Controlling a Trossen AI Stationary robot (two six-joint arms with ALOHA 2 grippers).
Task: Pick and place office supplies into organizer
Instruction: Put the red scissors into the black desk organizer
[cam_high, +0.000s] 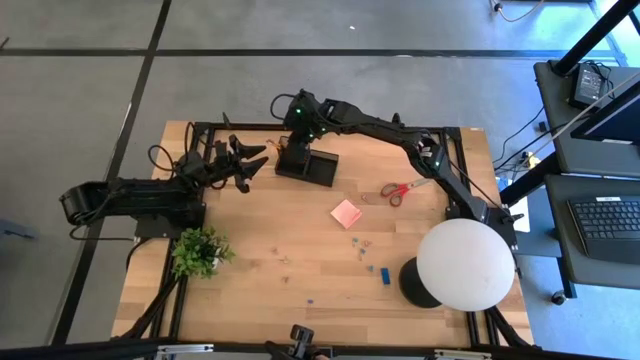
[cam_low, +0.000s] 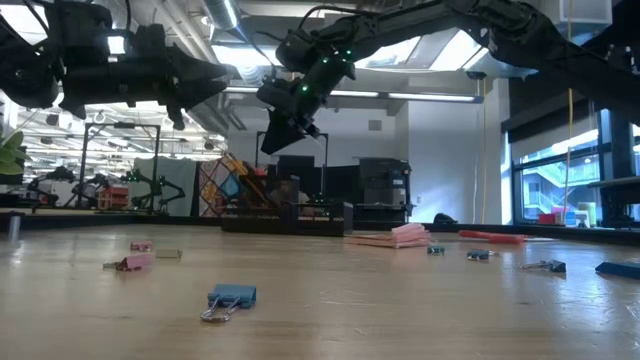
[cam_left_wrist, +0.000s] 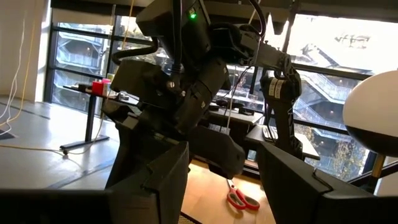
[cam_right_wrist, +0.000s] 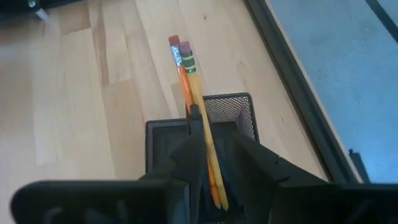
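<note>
My right gripper (cam_right_wrist: 214, 155) hangs over the organizer (cam_right_wrist: 230, 112), fingers narrowly parted beside two pencils (cam_right_wrist: 194, 93) leaning in its cup; lifting crookedly might drag them out. My left gripper (cam_high: 245, 160) waits open nearby.

My tabletop (cam_high: 250, 260) is pale wood planks. On it sit the black organizer (cam_high: 307, 165) at the far edge, red scissors (cam_high: 403, 189), a pink sticky pad (cam_high: 346, 213), a blue block (cam_high: 384, 274), scattered clips (cam_high: 360, 245), a potted plant (cam_high: 200, 251) and a globe lamp (cam_high: 463, 265).
</note>
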